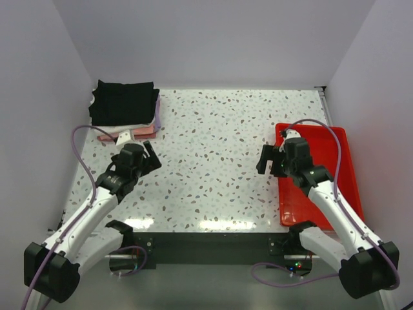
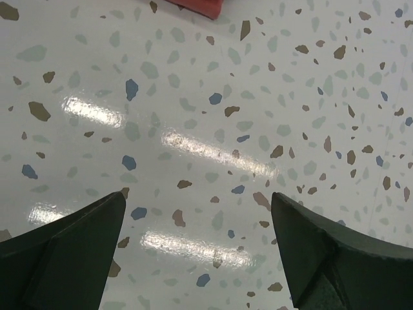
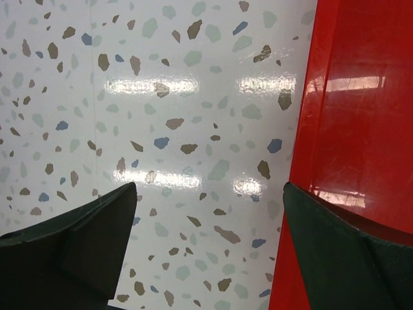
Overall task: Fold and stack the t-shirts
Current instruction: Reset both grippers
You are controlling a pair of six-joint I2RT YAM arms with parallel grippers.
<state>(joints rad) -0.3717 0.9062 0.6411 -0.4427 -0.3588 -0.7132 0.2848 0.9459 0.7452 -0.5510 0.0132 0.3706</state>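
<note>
Wide-spread jaws hover over the speckled table (image 2: pixel 193 97).

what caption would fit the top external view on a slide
Left gripper and right gripper open over the table, folded t-shirts stacked far left, red tray right

1. A large folded black cloth t-shirt (image 1: pixel 124 102) lies flat in the upper left of the top view. It forms a rough rectangle and crowns a pile.
2. A folded lavender cloth t-shirt (image 1: pixel 157 117) shows only as a thin edge along the black one's right side.
3. A folded pink cloth t-shirt (image 1: pixel 146 131) sticks out under the pile's lower right edge.
4. A folded white cloth t-shirt (image 1: pixel 122 136) peeks out at the lower edge, just left of the pink one.
</note>
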